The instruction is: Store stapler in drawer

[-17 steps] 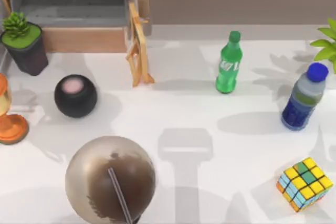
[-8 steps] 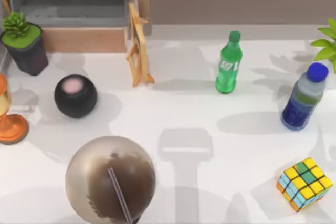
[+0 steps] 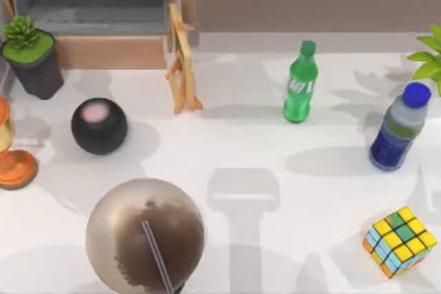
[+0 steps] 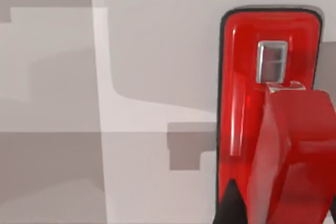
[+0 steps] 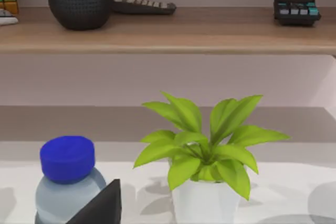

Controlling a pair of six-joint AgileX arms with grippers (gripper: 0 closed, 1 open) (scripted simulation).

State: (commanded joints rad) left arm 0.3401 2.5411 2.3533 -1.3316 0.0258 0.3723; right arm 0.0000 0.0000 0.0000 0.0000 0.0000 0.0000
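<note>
The left gripper is seen in the left wrist view as a dark pointed tip set against the edge of the glossy, bright red oblong stapler. Whether it is spread or pressed together cannot be told. The stapler lies right at this gripper, above a smooth white table crossed by grey shadows. A small silver plate is set into its rounded top.

The right gripper is seen in the right wrist view as a dark wedge, and its state cannot be told either. Just behind it stands a clear plastic bottle with a blue cap. Beyond that bottle are a leafy green plant in a white pot and a wooden shelf.

From above, the wide drawer with a grey interior and light wooden front panel is shown pulled open at the far left. Across the table are a green soda bottle, a black round speaker, a colourful puzzle cube and a large dull metallic sphere.
</note>
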